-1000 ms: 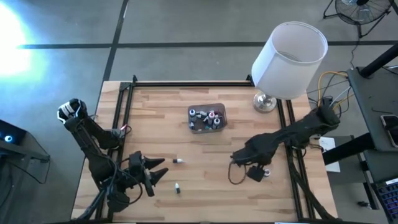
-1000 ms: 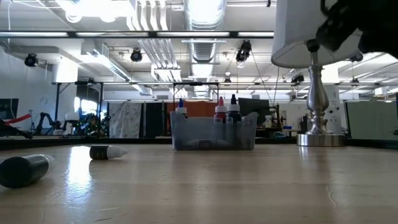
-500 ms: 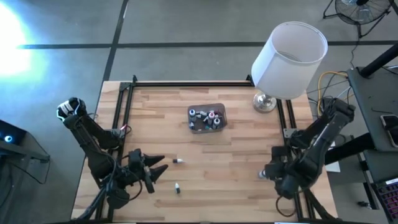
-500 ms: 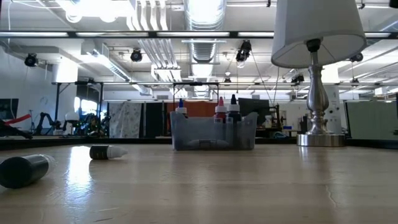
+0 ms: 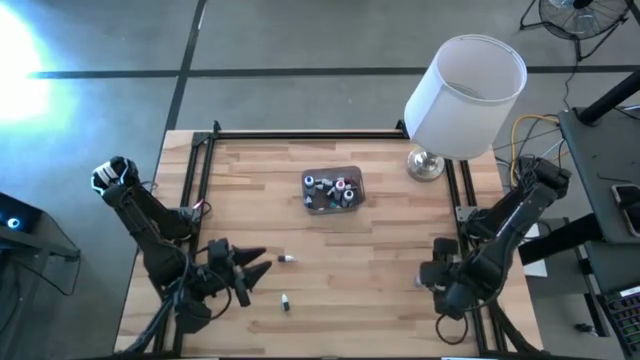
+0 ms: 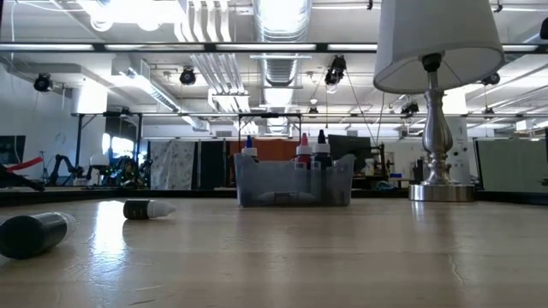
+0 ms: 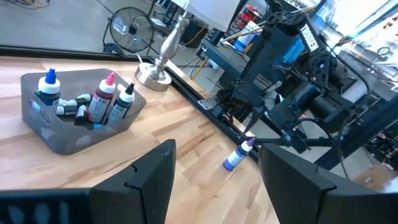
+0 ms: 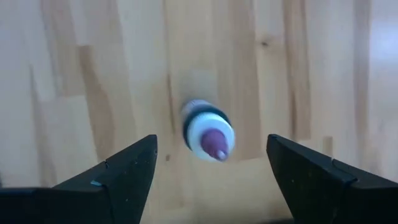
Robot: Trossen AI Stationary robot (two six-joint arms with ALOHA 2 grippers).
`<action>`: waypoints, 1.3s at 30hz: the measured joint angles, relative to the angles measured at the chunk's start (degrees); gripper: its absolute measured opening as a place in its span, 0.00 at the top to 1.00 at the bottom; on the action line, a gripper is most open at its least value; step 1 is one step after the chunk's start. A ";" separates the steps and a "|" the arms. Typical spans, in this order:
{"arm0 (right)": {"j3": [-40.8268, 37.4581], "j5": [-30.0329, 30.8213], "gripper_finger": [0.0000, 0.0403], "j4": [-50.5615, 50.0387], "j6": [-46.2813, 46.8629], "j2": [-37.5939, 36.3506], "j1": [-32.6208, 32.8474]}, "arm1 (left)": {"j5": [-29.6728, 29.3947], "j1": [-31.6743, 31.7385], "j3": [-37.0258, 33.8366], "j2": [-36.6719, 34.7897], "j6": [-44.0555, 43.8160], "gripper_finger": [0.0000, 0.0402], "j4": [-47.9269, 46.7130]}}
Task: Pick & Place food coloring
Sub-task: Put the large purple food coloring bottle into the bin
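Observation:
A small food coloring bottle (image 8: 208,134) with a purple tip stands upright on the wooden table near its right edge (image 7: 239,155). My right gripper (image 8: 211,146) hangs open above it, pointing down, one finger to each side and apart from it (image 5: 432,282). Two more tiny bottles (image 5: 286,259) (image 5: 285,301) lie on their sides at the near left, just in front of my open, empty left gripper (image 5: 262,267) (image 7: 214,155). A grey tub (image 5: 333,190) at the table's middle holds several bottles.
A lamp with a white shade (image 5: 465,85) stands on its metal base (image 5: 427,165) at the far right corner. Black rails (image 5: 466,250) run along the table's edges. In the low view the lying bottles (image 6: 150,208) (image 6: 34,233) show before the tub (image 6: 294,180).
My right gripper has tipped from slanting to pointing down, ending above the purple-tipped bottle. It has left the low view's top right corner. The bottles and the tub have stayed put.

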 joint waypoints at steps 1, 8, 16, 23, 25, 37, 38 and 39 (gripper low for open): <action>-0.50 -0.05 0.27 0.89 0.53 -0.22 -0.34 | 0.00 0.20 0.00 -0.03 0.00 0.49 0.02; -2.93 -0.15 0.28 2.22 3.44 -0.81 -0.82 | 1.78 1.13 0.00 -0.03 0.00 0.49 0.02; -5.00 -1.56 0.33 6.13 4.00 -0.85 -0.82 | 1.84 1.31 0.00 -0.03 0.00 0.49 0.00; -5.58 -1.76 0.41 6.60 5.56 -0.89 -0.80 | 1.86 1.34 0.00 -0.03 0.02 0.49 -0.02; -5.51 -1.76 0.43 6.64 5.60 -0.92 -0.84 | 1.86 1.37 0.00 -0.03 0.02 0.49 -0.02; -5.42 -1.80 0.54 6.47 5.61 -1.70 -1.09 | 1.88 1.42 0.00 -0.03 0.04 0.49 -0.31; -5.42 -1.76 0.55 6.47 5.61 -1.77 -1.18 | 1.88 1.42 0.00 -0.03 0.02 0.49 -0.31; -5.42 -1.77 0.55 6.43 5.61 -1.83 -1.40 | 1.88 1.42 0.00 -0.03 0.04 0.49 -0.31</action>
